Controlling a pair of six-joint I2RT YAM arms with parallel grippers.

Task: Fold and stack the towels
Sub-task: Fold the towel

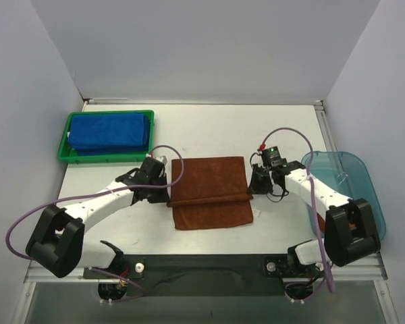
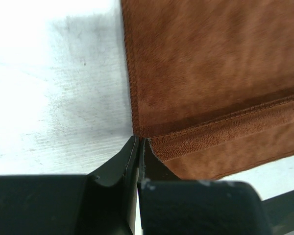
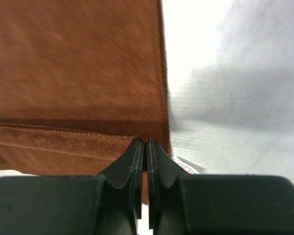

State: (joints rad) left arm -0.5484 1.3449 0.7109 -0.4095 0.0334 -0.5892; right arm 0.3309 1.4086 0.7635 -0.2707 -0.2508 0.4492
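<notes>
Left claw [image 2: 139, 140]: black fingers drawn together on the left end of the rust-brown towel's [image 1: 209, 177] hemmed edge, pinching the cloth at its corner.
Right claw [image 3: 145, 142]: fingers pressed together with only a hairline between them, nipping the right end of that same hem.
Towel, place: middle of the bench [image 1: 209, 131], somewhat nearer its near edge than its far edge, stretched between the two claws.
Towel, look: rust-brown terry with a short nap. It lies flat and roughly square, its sides parallel to the bench edges.
Towel, fold: the hem [image 2: 220, 129] runs straight across from claw to claw as a slightly raised ridge with a dark shadow along it. A narrower strip of cloth shows on the near side of the ridge and a broader, smooth panel on the far side.
Blue towels [image 1: 110, 131]: royal blue, folded and piled on one another, well apart from the brown one.
Green tray [image 1: 63, 145]: holds the blue pile at the bench's far left corner.
Teal bin [image 1: 354, 175]: translucent, at the bench's right edge, beside the right arm.
Bench surface: white, faintly scuffed.
</notes>
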